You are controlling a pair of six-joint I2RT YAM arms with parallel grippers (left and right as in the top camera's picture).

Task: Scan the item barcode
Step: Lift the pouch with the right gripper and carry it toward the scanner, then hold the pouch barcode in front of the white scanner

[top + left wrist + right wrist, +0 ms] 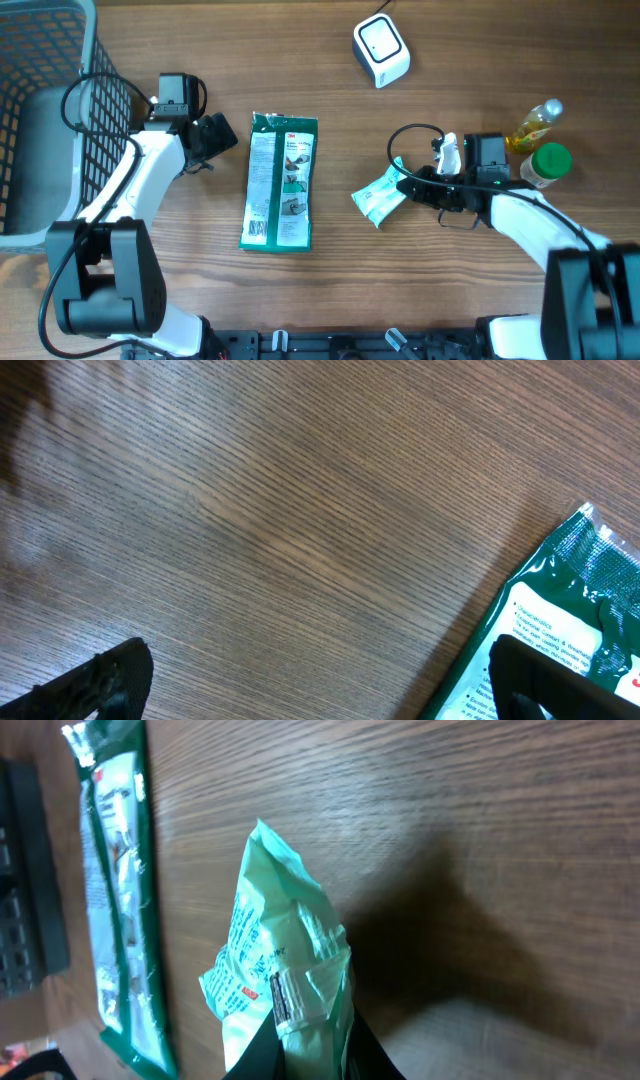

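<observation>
The item, a pale green packet, is pinched at one end by my right gripper, which is shut on it just above the table. In the right wrist view the packet rises from between the jaws of the right gripper, and a small barcode shows on its crumpled end. The white scanner stands at the back of the table, well away from the packet. My left gripper is open and empty, just left of a flat dark green package. One of the left gripper's fingertips hangs just beside that package.
A wire basket fills the far left. A yellow oil bottle and a green-lidded jar stand at the right, behind my right arm. Bare wood lies between the green package and the scanner.
</observation>
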